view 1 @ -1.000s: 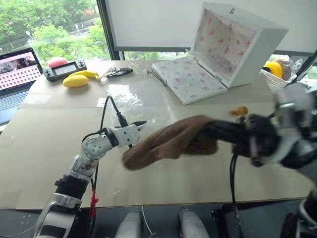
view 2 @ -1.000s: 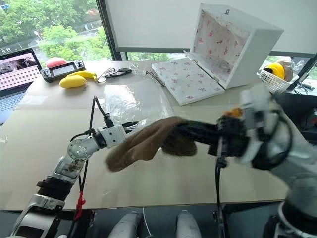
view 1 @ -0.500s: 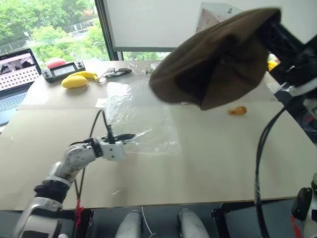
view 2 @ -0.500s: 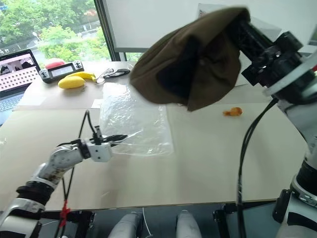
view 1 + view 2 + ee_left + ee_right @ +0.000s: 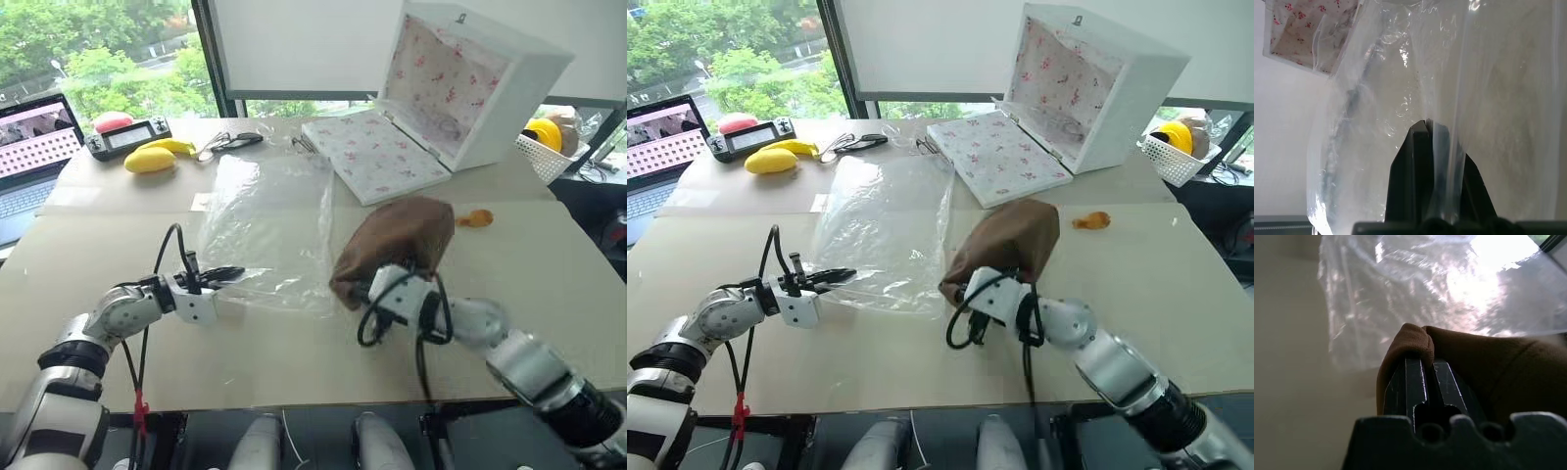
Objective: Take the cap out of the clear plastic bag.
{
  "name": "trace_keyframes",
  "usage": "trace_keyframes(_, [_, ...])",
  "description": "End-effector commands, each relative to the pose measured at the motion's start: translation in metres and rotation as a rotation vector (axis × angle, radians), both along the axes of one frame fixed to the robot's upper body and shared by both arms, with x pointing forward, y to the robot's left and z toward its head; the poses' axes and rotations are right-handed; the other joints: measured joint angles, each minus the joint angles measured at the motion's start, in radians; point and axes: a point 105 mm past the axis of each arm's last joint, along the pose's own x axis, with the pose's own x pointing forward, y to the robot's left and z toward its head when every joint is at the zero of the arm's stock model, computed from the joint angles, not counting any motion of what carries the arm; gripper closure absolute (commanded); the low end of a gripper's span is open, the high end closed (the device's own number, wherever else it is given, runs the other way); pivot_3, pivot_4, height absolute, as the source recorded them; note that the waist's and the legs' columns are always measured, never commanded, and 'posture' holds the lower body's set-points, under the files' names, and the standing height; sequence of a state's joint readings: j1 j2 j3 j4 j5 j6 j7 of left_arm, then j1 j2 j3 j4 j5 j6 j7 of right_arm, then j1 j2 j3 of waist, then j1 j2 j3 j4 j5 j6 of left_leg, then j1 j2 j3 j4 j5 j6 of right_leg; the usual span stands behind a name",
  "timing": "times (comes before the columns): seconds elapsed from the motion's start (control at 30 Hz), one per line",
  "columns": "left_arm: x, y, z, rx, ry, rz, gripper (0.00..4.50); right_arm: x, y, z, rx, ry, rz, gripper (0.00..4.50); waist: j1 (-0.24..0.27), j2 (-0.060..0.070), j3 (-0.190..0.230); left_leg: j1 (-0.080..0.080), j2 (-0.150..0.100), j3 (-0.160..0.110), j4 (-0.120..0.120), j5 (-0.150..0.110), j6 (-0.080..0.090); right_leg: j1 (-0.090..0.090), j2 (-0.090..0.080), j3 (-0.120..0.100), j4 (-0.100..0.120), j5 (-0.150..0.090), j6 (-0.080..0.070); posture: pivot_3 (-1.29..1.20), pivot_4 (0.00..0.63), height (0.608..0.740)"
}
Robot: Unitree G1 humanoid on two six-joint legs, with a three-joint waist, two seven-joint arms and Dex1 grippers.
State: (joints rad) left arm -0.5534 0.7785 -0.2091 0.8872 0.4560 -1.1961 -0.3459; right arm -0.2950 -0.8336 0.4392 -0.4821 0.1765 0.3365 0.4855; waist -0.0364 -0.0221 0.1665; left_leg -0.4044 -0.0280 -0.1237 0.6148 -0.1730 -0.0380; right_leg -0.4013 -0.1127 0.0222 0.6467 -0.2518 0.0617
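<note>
From where I stand, the job looks all but finished: the cap (image 5: pixel 397 245) is out of the clear plastic bag (image 5: pixel 269 230) and lies on the table (image 5: pixel 88 255) just beside the bag's edge, at about three o'clock from it. What seems left is only to let go of both.

Going left to right: the left gripper (image 5: pixel 227 275) has its fingers pinched tight on the bag's near corner, at roughly seven o'clock of the sheet, which lies flat and empty. The right gripper (image 5: pixel 1423 363) is clamped on a fold of the cap's brim at its near end.

By my count: one bag, one cap, two grippers, and one flower-lined box (image 5: pixel 460 88) open at one o'clock from the cap.
</note>
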Motion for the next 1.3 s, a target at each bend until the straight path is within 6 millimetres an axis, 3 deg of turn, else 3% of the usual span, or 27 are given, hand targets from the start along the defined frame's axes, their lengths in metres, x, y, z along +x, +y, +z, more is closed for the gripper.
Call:
trace_keyframes(0.03, [-0.005, -0.006, -0.011, 0.006, 0.039, -0.031, 4.50, -0.004, -0.022, -0.025, -0.051, 0.095, -0.069, 4.47, 0.003, -0.001, 0.000, 0.002, 0.001, 0.000, 0.000, 0.000, 0.000, 0.002, 0.000, 0.000, 0.000, 0.000, 0.000, 0.00, 0.150, 0.740])
trace_keyframes(0.07, [-0.006, -0.006, -0.013, 0.006, 0.047, -0.033, 4.50, -0.002, -0.029, -0.028, -0.054, 0.111, -0.099, 4.47, 0.004, -0.001, 0.000, 0.005, 0.001, 0.000, 0.000, 0.000, 0.000, 0.006, 0.000, -0.001, -0.001, 0.000, 0.000, 0.00, 0.150, 0.740])
trace_keyframes(0.1, [-0.007, -0.005, -0.015, 0.006, 0.059, -0.032, 3.95, -0.002, -0.035, -0.032, -0.048, 0.147, -0.131, 4.50, 0.006, -0.001, 0.000, 0.008, 0.001, 0.000, -0.001, 0.000, 0.000, 0.010, 0.000, -0.001, -0.002, 0.000, 0.000, 0.00, 0.150, 0.740])
trace_keyframes(0.2, [-0.006, -0.005, -0.016, -0.007, 0.071, -0.028, 2.96, 0.002, -0.056, -0.038, -0.061, 0.179, -0.210, 4.50, 0.006, -0.001, 0.000, 0.010, 0.002, 0.000, -0.001, 0.000, 0.000, 0.012, 0.000, -0.001, -0.004, 0.000, 0.000, 0.00, 0.150, 0.740])
trace_keyframes(0.33, [-0.007, -0.005, -0.016, -0.013, 0.083, -0.031, 1.46, 0.011, -0.086, -0.030, -0.023, 0.184, -0.333, 3.17, 0.017, -0.001, 0.000, 0.010, 0.002, 0.000, -0.001, 0.000, 0.000, 0.012, 0.001, -0.001, -0.004, 0.000, 0.000, 0.00, 0.150, 0.740])
trace_keyframes(0.47, [-0.008, -0.006, -0.016, -0.021, 0.089, -0.037, 0.02, 0.010, -0.093, -0.021, 0.012, 0.193, -0.342, 1.82, 0.021, -0.001, 0.000, 0.010, 0.002, 0.000, -0.001, 0.000, 0.000, 0.013, 0.000, -0.001, -0.004, 0.000, 0.000, 0.00, 0.150, 0.740])
trace_keyframes(0.63, [-0.013, -0.008, -0.017, -0.028, 0.101, -0.066, 0.00, 0.003, -0.087, -0.018, 0.028, 0.218, -0.306, 0.06, 0.020, -0.001, 0.000, 0.010, 0.002, 0.000, -0.002, 0.000, 0.000, 0.013, 0.000, -0.001, -0.005, 0.000, 0.000, 0.00, 0.150, 0.740])
trace_keyframes(0.73, [-0.018, -0.011, -0.017, -0.048, 0.116, -0.091, 0.00, 0.002, -0.084, -0.014, 0.049, 0.229, -0.295, 0.02, 0.018, -0.001, 0.000, 0.010, 0.002, 0.000, -0.002, 0.000, 0.000, 0.012, 0.000, -0.001, -0.005, 0.000, 0.000, 0.00, 0.150, 0.740])
trace_keyframes(0.83, [-0.038, -0.017, -0.012, -0.104, 0.137, -0.167, 0.00, -0.010, -0.080, -0.008, 0.089, 0.312, -0.267, 0.02, 0.014, -0.001, 0.000, 0.010, 0.002, 0.001, -0.002, 0.000, 0.000, 0.012, 0.000, 0.000, -0.005, 0.000, 0.000, 0.00, 0.150, 0.740])
trace_keyframes(1.0, [-0.048, -0.022, 0.018, -0.241, 0.134, -0.177, 0.00, -0.009, -0.077, 0.021, 0.289, 0.316, -0.280, 0.02, 0.018, -0.001, 0.000, 0.009, 0.003, 0.001, -0.003, 0.000, -0.001, 0.011, 0.001, -0.001, -0.005, 0.000, 0.000, 0.00, 0.150, 0.740])
trace_keyframes(1.13, [-0.058, -0.031, 0.040, -0.351, 0.184, -0.166, 0.00, -0.013, -0.079, 0.029, 0.410, 0.375, -0.284, 0.02, 0.021, -0.001, 0.000, 0.009, 0.004, 0.001, -0.002, 0.000, -0.001, 0.012, 0.001, -0.001, -0.006, 0.000, -0.001, 0.00, 0.150, 0.740])
trace_keyframes(1.3, [-0.047, -0.045, 0.084, -0.609, 0.281, -0.082, 0.00, -0.009, -0.084, 0.057, 0.727, 0.419, -0.261, 0.02, 0.023, -0.001, 0.001, 0.008, 0.004, 0.000, -0.002, 0.000, -0.001, 0.011, 0.001, -0.002, -0.006, -0.001, -0.001, 0.00, 0.150, 0.740])
